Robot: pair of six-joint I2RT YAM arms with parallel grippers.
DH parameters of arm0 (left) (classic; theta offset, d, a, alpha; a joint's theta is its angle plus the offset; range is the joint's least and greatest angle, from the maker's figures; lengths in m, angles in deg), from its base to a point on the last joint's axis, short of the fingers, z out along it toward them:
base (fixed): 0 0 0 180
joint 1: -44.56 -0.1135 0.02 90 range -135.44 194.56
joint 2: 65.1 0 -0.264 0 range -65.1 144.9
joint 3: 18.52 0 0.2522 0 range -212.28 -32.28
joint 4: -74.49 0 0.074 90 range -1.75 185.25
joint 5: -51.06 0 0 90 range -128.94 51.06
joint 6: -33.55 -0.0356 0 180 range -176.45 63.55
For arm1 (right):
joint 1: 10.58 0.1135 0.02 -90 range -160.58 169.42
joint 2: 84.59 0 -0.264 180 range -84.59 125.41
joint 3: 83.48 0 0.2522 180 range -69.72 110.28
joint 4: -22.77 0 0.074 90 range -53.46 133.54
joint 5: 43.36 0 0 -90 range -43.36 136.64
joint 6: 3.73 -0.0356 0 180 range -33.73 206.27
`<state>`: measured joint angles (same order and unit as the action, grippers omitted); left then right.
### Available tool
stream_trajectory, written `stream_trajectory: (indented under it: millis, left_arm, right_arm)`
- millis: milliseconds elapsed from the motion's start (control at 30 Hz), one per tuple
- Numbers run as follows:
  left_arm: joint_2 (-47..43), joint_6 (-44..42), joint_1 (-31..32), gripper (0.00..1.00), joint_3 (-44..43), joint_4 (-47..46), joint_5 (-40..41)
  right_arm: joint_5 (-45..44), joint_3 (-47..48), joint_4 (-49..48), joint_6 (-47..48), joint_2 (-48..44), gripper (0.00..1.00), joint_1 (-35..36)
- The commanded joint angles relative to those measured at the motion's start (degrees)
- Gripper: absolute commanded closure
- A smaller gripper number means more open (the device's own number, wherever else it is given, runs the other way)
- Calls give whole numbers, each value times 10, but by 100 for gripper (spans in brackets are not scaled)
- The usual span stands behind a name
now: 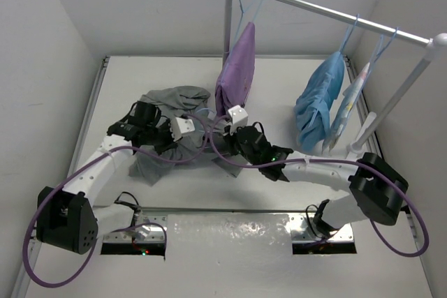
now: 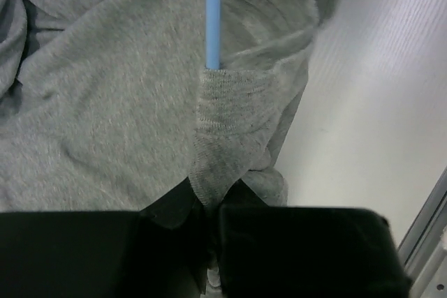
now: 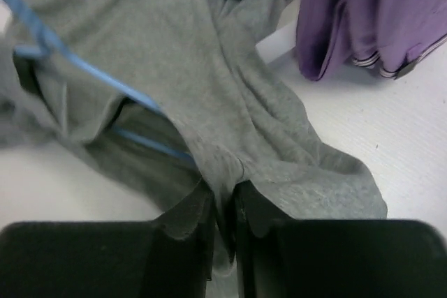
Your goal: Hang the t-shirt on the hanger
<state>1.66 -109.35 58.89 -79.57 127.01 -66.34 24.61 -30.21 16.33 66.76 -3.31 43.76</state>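
The grey t-shirt (image 1: 171,102) lies crumpled on the table between my two arms. The pale-blue wire hanger (image 1: 201,114) is partly inside it; only short lengths of wire show. In the left wrist view my left gripper (image 2: 209,204) is shut on a ribbed fold of the t-shirt (image 2: 105,102), with the hanger wire (image 2: 211,12) running straight up out of the fold. In the right wrist view my right gripper (image 3: 223,204) is shut on a fold of the t-shirt (image 3: 209,68), and the hanger (image 3: 84,68) crosses to the left under the cloth.
A white clothes rail (image 1: 335,13) stands at the back right. A purple garment (image 1: 236,75) hangs from it right next to the t-shirt; a light-blue garment (image 1: 318,102) and another hanger hang further right. White walls close the table's sides.
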Motion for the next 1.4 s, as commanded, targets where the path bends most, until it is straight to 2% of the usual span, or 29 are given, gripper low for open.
stream_trajectory:
  millis: [0, 67, 100, 167, 200, 300, 433, 567, 667, 733, 867, 967, 1067, 1100, 1200, 1233, 1267, 1367]
  left_arm:
    - [-15, -17, 3, 100, 11, -36, -68]
    - [-15, -47, 3, 100, 11, -15, -90]
    - [-16, -62, 3, 100, 11, -5, -112]
    - [-21, -132, 3, 100, 11, 32, -140]
    - [-21, -154, 3, 100, 12, 44, -168]
    - [-18, -178, 2, 100, 11, 43, -201]
    - [-15, -199, 2, 100, 0, 52, -230]
    - [-15, -229, 2, 100, -13, 99, -263]
    - [-15, -250, 0, 100, -20, 120, -284]
    - [-14, -267, -4, 100, -23, 136, -294]
    - [-10, -291, -10, 100, -32, 164, -323]
    - [1, -325, -21, 100, -43, 199, -362]
    - [12, -328, -32, 100, -48, 201, -379]
    - [14, -330, -35, 100, -47, 201, -389]
    - [28, -349, -38, 100, -47, 217, -396]
    - [33, -367, -41, 100, -49, 234, -397]
    - [42, -379, -43, 100, -50, 243, -398]
    - [57, -393, -54, 100, -55, 257, -389]
  right_arm:
    - [73, 4, 36, 35, -11, 84, 2]
    - [95, 0, 62, 50, -29, 67, 2]
    - [117, 0, 72, 76, -40, 52, 2]
    - [133, 3, 110, 102, -79, 38, 3]
    - [139, 6, 124, 133, -93, 27, 3]
    - [161, 10, 164, 190, -138, 22, 2]
    - [227, 0, 137, 237, -139, 26, 2]
    - [332, 5, 55, 244, -93, 31, 2]
    - [342, 10, 29, 249, -63, 38, 1]
    - [340, 11, 11, 251, -47, 39, 1]
    - [348, 8, -37, 240, -13, 51, -13]
    - [405, 13, -83, 224, 33, 49, -20]
    - [426, 8, -107, 214, 53, 50, -21]
    - [431, 1, -124, 207, 57, 53, -25]
    - [464, -29, -185, 152, 57, 74, -45]
    - [471, -32, -192, 146, 57, 83, -49]
    - [473, -43, -202, 141, 56, 100, -56]
    - [477, -68, -217, 130, 42, 100, -66]
